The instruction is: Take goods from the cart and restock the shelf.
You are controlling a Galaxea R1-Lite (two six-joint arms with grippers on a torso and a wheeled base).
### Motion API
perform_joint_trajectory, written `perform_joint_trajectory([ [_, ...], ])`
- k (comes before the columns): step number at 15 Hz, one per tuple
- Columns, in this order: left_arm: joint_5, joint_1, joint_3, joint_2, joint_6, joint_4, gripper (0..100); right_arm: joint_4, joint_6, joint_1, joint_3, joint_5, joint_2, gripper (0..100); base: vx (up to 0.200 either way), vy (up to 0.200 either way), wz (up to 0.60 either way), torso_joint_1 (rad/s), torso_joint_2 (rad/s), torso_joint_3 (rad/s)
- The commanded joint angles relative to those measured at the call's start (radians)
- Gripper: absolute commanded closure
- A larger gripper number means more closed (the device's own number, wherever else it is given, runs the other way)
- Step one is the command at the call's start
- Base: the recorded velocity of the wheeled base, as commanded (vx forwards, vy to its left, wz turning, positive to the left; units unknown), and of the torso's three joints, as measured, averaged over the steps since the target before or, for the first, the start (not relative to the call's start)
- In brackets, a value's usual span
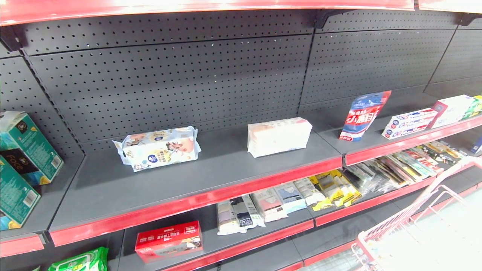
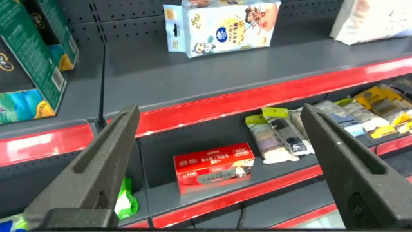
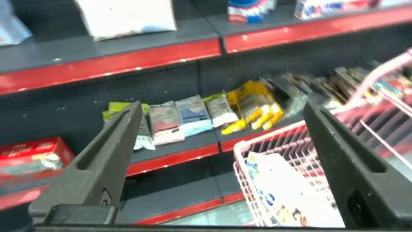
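Note:
The grey shelf (image 1: 211, 169) with a red front edge holds a printed wipes pack (image 1: 158, 148) and a plain white pack (image 1: 278, 136), well apart. A pink wire cart (image 1: 410, 226) stands at the lower right. In the right wrist view the cart (image 3: 257, 151) holds a white printed packet (image 3: 283, 193), and my right gripper (image 3: 222, 109) hangs open above and in front of it, holding nothing. My left gripper (image 2: 219, 116) is open and holds nothing, facing the shelf edge below the wipes pack (image 2: 222, 26).
Green boxes (image 1: 22, 165) stand on the shelf at far left. A blue-red pouch (image 1: 363, 114) and toothpaste boxes (image 1: 410, 123) sit on the right bay. The lower shelf carries a red box (image 1: 168, 241) and several flat packets (image 1: 278, 199). Bare shelf lies between the two packs.

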State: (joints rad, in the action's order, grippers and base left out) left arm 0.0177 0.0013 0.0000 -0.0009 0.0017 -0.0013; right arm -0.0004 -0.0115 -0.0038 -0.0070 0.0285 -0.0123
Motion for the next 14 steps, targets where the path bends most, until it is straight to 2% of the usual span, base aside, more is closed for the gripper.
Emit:
perform_joint_trajectory([
  [1,-0.001,0.0,0.0,0.001,0.0,0.0,0,-0.035,-0.038,0.065,-0.271,0.156,-0.193,0,0.0,0.0,0.0,0.0,0.0,0.0],
  [2,-0.001,0.0,0.0,0.001,0.0,0.0,0,-0.03,-0.111,0.091,-0.415,0.168,-0.305,0,0.0,0.0,0.0,0.0,0.0,0.0],
  [3,-0.001,0.0,0.0,0.001,0.0,0.0,0,-0.018,-0.189,0.091,-0.659,0.12,-0.607,0,0.0,0.0,0.0,0.0,0.0,0.0],
  [4,-0.001,0.0,0.0,0.001,0.0,0.0,0,-0.013,-0.162,-0.005,-0.68,0.044,-0.745,0,0.0,0.0,0.0,0.0,0.0,0.0],
  [7,-0.001,0.0,0.0,0.001,0.0,0.0,0,-0.018,0.15,-0.272,-0.694,0.094,-1.229,0,0.0,0.0,0.0,0.0,0.0,0.0],
  [8,-0.001,0.0,0.0,0.001,0.0,0.0,0,-0.012,0.214,-0.311,-0.686,0.139,-1.344,0,0.0,0.0,0.0,0.0,0.0,0.0],
  [10,-0.001,0.0,0.0,0.001,0.0,0.0,0,-0.023,0.375,-0.377,-0.582,0.151,-1.509,0,0.0,0.0,0.0,0.0,0.0,0.0],
  [12,-0.001,0.0,0.0,0.001,0.0,0.0,0,-0.047,0.558,-0.479,-0.507,0.182,-1.65,0,0.0,0.0,0.0,0.0,0.0,0.0],
  [14,-0.001,0.0,0.0,0.001,0.0,0.0,0,-0.139,0.639,-0.522,-0.461,0.264,-1.741,0,0.0,0.0,0.0,0.0,0.0,0.0],
])
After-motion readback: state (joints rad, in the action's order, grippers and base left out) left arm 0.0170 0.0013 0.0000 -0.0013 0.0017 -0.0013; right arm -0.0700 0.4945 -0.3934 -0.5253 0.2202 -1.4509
